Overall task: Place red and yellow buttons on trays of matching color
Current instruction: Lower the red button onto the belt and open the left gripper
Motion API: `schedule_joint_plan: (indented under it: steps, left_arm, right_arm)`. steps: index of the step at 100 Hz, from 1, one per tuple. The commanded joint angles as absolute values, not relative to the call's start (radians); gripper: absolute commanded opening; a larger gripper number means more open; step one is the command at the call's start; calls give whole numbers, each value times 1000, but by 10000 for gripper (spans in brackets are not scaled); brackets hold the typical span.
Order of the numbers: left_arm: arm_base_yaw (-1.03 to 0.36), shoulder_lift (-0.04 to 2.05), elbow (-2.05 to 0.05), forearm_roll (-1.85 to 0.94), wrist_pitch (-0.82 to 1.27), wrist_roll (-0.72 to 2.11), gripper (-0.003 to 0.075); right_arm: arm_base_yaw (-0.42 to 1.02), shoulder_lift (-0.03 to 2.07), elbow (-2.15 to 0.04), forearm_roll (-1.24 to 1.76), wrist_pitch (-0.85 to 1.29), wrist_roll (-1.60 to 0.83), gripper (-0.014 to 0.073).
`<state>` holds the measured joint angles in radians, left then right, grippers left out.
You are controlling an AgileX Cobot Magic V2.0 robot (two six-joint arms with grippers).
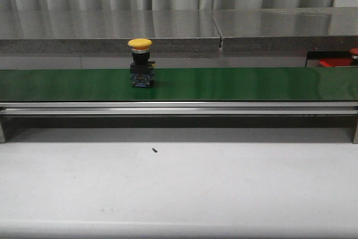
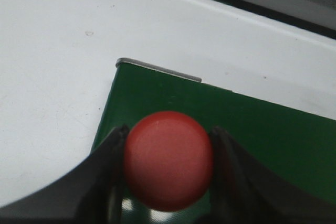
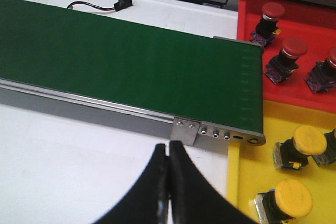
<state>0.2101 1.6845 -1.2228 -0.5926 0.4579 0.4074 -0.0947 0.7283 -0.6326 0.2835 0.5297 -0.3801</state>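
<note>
Left wrist: gripper (image 2: 169, 169) grips red button (image 2: 168, 160)

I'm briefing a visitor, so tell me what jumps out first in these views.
A yellow button stands alone and upright on the green belt, left of centre. The left gripper is shut on a red button over the belt's end. By the belt's other end, the red tray and yellow tray already hold matching buttons, with the right gripper shut and empty nearby.

A yellow-capped button (image 1: 140, 43) with a black body is seen on the dark green belt (image 1: 235, 84); the tabletop (image 1: 179, 188) is white.
</note>
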Motion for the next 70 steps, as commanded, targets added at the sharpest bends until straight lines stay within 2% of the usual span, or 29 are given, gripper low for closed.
schedule_joint_plan:
  steps: [1, 27, 34, 43, 60, 65, 70]
  left_arm:
    - [203, 1673, -1250, -620, 391, 416, -19]
    - [201, 1711, -1250, -620, 382, 421, -15]
    - [201, 1711, -1250, -620, 382, 422, 16]
    - [201, 1709, -1250, -624, 382, 428, 141]
    - [193, 1684, -1250, -631, 379, 428, 536]
    - [181, 1665, -1250, -631, 372, 428, 600]
    - [171, 1643, -1250, -631, 365, 428, 624]
  right_arm:
    - [-95, 724, -657, 292, 466, -385, -118]
    - [-95, 724, -657, 292, 466, -385, -118]
    - [-95, 724, -657, 292, 466, -385, -118]
    - [-95, 724, -657, 292, 466, -385, -118]
    - [-95, 724, -657, 292, 466, -385, -118]
    - [-95, 724, -657, 292, 466, -385, -118]
    - [-95, 724, -657, 292, 466, -385, -118]
